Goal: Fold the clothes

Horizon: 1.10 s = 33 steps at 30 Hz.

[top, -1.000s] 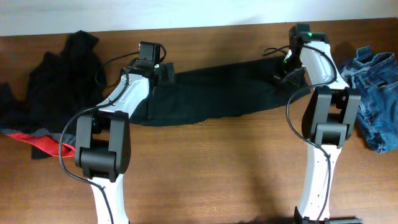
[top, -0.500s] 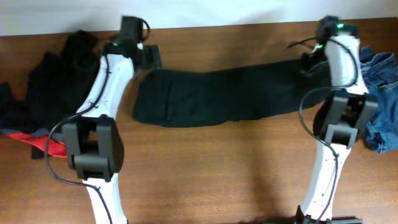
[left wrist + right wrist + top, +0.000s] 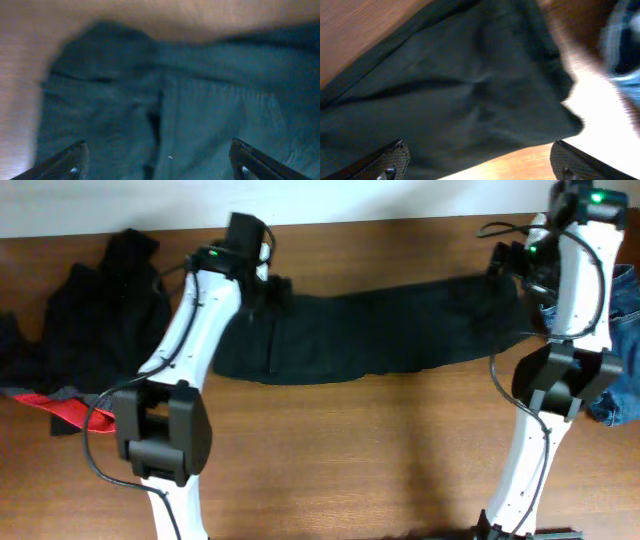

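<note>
Black trousers [image 3: 370,325] stretched across table [image 3: 350,450], black pile [image 3: 90,330] left, jeans [image 3: 630,330] right; both jaws wide open, empty

trousers [image 3: 380,325] across table [image 3: 350,450] middle | garment pile [image 3: 100,330] far left — jeans [image 3: 628,320] far right

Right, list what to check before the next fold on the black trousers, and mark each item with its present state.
1. Left gripper open, nothing between its fingers: ok.
2. Right gripper open, nothing between its fingers: ok.
3. Black trousers lying in one long strip across the table, no part over an edge: ok.
4. Cloth free of creases at the left end: cannot tell, the left wrist view is blurred.
5. Right end apart from the blue jeans: ok, the right wrist view shows a gap.
6. Left end apart from the pile of black garments: ok, wood shows beside it.
</note>
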Each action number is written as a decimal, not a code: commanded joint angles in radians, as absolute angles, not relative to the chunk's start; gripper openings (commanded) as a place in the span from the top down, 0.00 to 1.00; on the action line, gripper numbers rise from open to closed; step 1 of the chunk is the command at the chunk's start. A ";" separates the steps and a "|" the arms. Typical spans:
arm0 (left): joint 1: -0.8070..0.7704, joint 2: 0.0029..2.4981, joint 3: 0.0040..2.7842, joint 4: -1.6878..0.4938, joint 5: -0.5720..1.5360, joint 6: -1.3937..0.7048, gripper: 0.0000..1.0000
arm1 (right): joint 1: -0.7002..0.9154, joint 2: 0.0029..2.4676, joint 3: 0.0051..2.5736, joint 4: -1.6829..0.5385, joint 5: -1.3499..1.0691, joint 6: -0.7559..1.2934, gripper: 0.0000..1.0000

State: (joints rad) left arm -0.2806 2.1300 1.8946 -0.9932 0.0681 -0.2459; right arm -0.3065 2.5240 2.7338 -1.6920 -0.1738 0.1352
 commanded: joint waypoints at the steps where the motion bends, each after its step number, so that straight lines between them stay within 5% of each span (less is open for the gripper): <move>1: -0.306 2.117 1.804 -0.975 0.086 -0.230 0.11 | -0.377 2.520 2.748 -1.699 -0.170 0.078 0.02; 20: -0.307 2.117 1.747 -0.983 -0.001 -0.230 0.16 | -0.451 2.657 2.714 -1.611 -0.242 -0.013 0.01; 33: -0.307 2.117 1.747 -0.982 -0.027 -0.230 0.16 | -0.372 2.669 2.460 -1.396 -0.288 -0.037 0.01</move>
